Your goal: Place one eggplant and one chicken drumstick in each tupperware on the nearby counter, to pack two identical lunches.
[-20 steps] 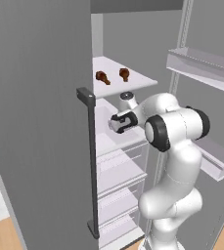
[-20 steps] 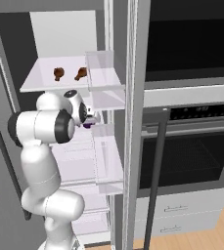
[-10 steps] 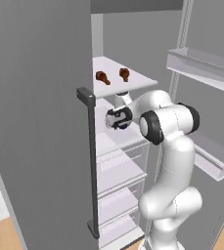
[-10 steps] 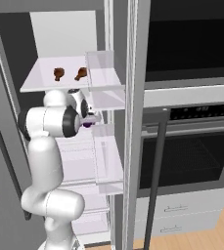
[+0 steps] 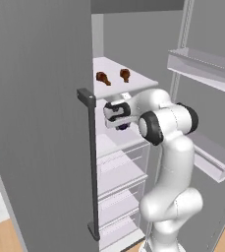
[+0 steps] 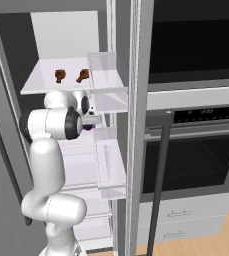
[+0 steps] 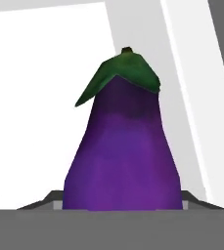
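Observation:
A glossy purple eggplant [image 7: 121, 146] with a green cap lies on the fridge's second shelf. My gripper [image 7: 121, 205] has its two dark fingertips [image 7: 42, 202] pressed against the eggplant's sides, shut on it. From the base the eggplant [image 5: 123, 127] [image 6: 88, 127] peeks out under the hand, just below the top shelf. Two brown chicken drumsticks [image 5: 102, 77] [image 5: 125, 74] lie side by side on the top shelf [image 5: 136, 81], above the gripper [image 5: 119, 120]. The right base view shows them too [image 6: 60, 75] [image 6: 82, 75].
The open fridge door [image 5: 35, 123] with its dark bar handle [image 5: 91, 162] stands close on the arm's left. Door bins [image 5: 202, 66] hang on the right. Clear drawers [image 5: 119, 172] sit below the shelf. A black wall oven [image 6: 196, 150] is beside the fridge.
The hand has pushed further in toward the eggplant under the top shelf, and the jaws have narrowed from wide open onto the eggplant's sides. The drumsticks have not moved.

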